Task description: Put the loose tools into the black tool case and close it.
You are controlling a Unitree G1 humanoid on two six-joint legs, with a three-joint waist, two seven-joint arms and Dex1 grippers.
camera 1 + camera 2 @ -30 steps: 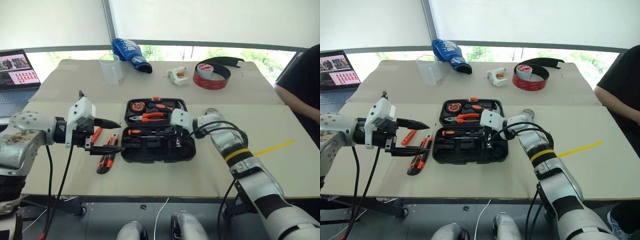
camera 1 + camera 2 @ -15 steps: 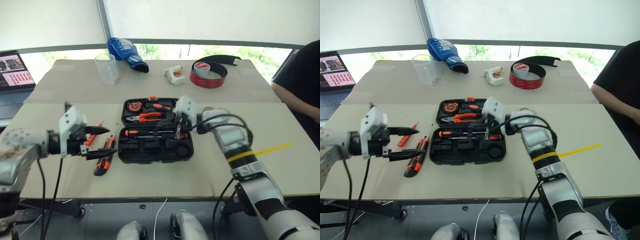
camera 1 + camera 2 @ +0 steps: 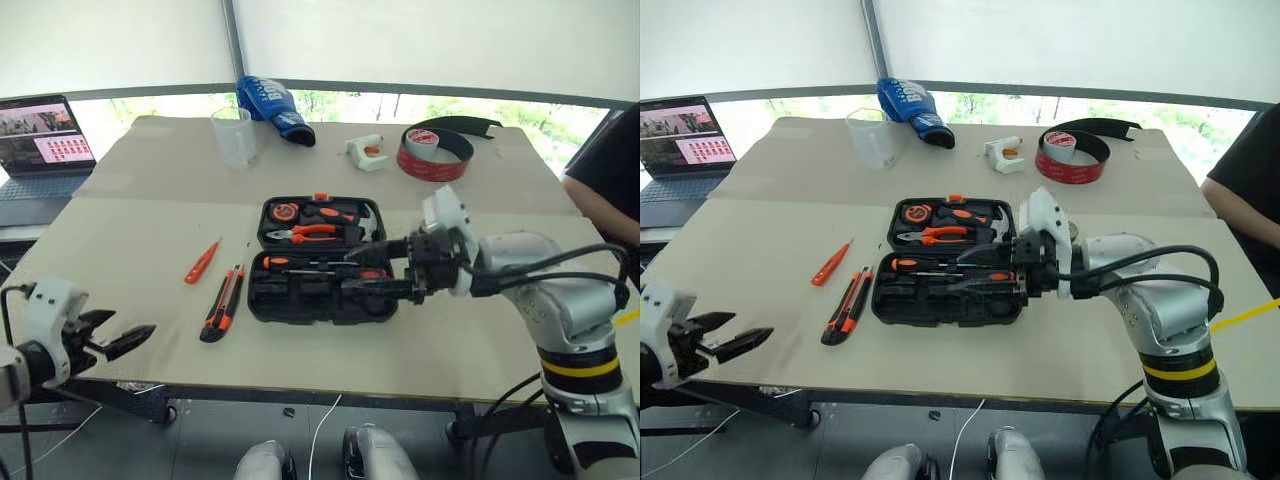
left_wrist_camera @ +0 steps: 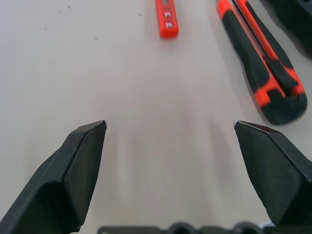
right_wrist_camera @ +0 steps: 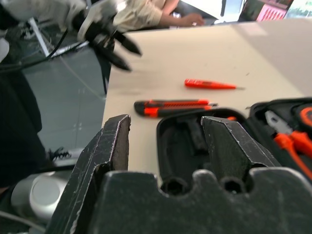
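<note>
From the head views, the right gripper [image 3: 985, 268] has drawn back from the black tool case [image 3: 320, 262], where a second ago it was reaching down into the lower half; its fingers now stand open and empty, hanging over the case's right end and pointing across it. A screwdriver with an orange-and-black handle [image 3: 300, 263] lies along the lower half of the case, so I judge that tool delivered and let go. The left gripper [image 3: 108, 338] has swung away from the case as well, from just beside the tools on its left to well out over the near left edge of the surface [image 3: 130, 250], fingers spread and holding nothing. Two loose tools are left on the surface to the left of the case: the slim orange screwdriver [image 3: 202, 262], farther from the case, and the utility knife [image 3: 221, 303] just beside it. The case lies open, its lid half holding pliers and a hammer. In the left wrist view, the open fingers [image 4: 73, 175] frame bare surface, with the end of the slim screwdriver and the knife's handle beyond them, apart from both tips. In the right wrist view, the open fingers [image 5: 109, 146] look along the lower half of the case toward the knife and screwdriver, with the left gripper beyond them. What remains, by my reading, is those two tools and then shutting the lid.
</note>
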